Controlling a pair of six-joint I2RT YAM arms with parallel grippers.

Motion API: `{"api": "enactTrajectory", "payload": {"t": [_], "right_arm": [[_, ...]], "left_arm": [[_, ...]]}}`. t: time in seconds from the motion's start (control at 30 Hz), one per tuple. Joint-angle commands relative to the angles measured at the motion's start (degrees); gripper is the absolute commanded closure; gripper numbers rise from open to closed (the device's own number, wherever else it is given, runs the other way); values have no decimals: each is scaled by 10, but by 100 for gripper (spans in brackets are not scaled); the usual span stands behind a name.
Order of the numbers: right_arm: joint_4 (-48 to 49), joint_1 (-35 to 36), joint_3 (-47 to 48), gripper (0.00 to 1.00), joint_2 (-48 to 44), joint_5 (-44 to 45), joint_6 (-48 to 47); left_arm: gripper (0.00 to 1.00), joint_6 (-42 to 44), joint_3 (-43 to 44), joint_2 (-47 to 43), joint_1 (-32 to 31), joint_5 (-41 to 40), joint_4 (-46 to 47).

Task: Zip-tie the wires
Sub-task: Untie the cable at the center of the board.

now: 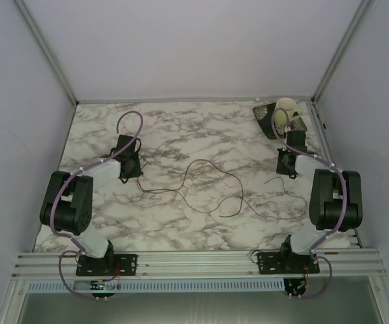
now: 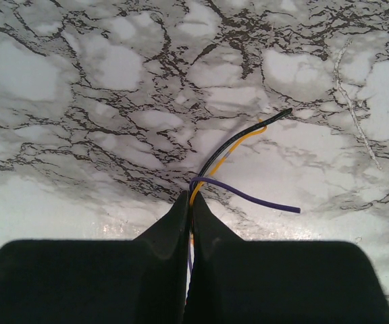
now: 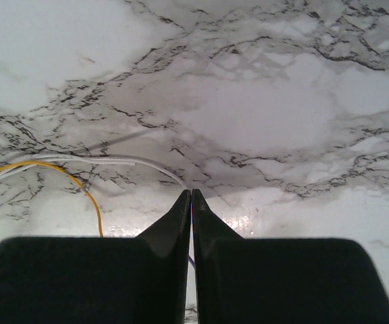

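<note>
Wires (image 2: pixel 245 137) being pinched by both grippers
Left gripper (image 2: pixel 189 196) is clamping coloured tips; right gripper (image 3: pixel 191 192) is nipping a white strand; light, limp strands, best held near ends.

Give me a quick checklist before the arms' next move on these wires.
1. Left gripper shut on the wires: ok, black, yellow and purple strands leave its tips.
2. Right gripper shut on the wires: ok, a white strand runs into its tips.
3. Wires gathered into one bundle: not ok, loose loops on the table.
4. Zip tie at either gripper: not ok, none in sight.
5. Container in the far right corner holds ties: cannot tell.
</note>
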Motion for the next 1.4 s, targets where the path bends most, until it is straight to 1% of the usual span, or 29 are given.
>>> {"api": "enactTrajectory", "payload": {"t": [0.0, 0.3, 0.37, 0.43, 0.5, 0.57, 0.6, 0.7, 0.83, 0.97, 1.1, 1.27, 1.37], "right_arm": [[-28, -15, 8, 100, -24, 18, -1], [-45, -46, 33, 100, -44, 44, -9], [-43, -48, 38, 100, -46, 29, -13], [-34, -48, 39, 99, -44, -12, -14], [-18, -41, 35, 88, -40, -50, -14], [-7, -31, 32, 78, -32, -54, -13], [-5, -27, 35, 76, -25, -53, -10], [1, -19, 48, 75, -6, -54, 9], [13, -15, 67, 68, 3, -54, 41], [16, -7, 89, 63, 16, -61, 47], [12, 7, 102, 56, 32, -67, 26], [-19, 38, 120, 49, 58, -62, -25], [-32, 46, 124, 47, 65, -63, -42]], "left_arm": [[100, 8, -36, 59, 4, 2, -79], [100, 11, -31, 58, 4, -6, -87], [100, 11, -30, 57, 4, -6, -87], [100, 11, -29, 58, 4, -6, -86], [100, 12, -28, 61, 4, -3, -86], [100, 11, -27, 60, 4, -1, -86], [100, 12, -27, 60, 4, -2, -86], [100, 13, -29, 57, 4, -2, -86], [100, 12, -29, 58, 4, 3, -85], [100, 11, -29, 60, 4, 7, -83], [100, 11, -29, 60, 4, 4, -83], [100, 11, -28, 58, 4, 4, -83], [100, 13, -27, 57, 4, 3, -84]]}}
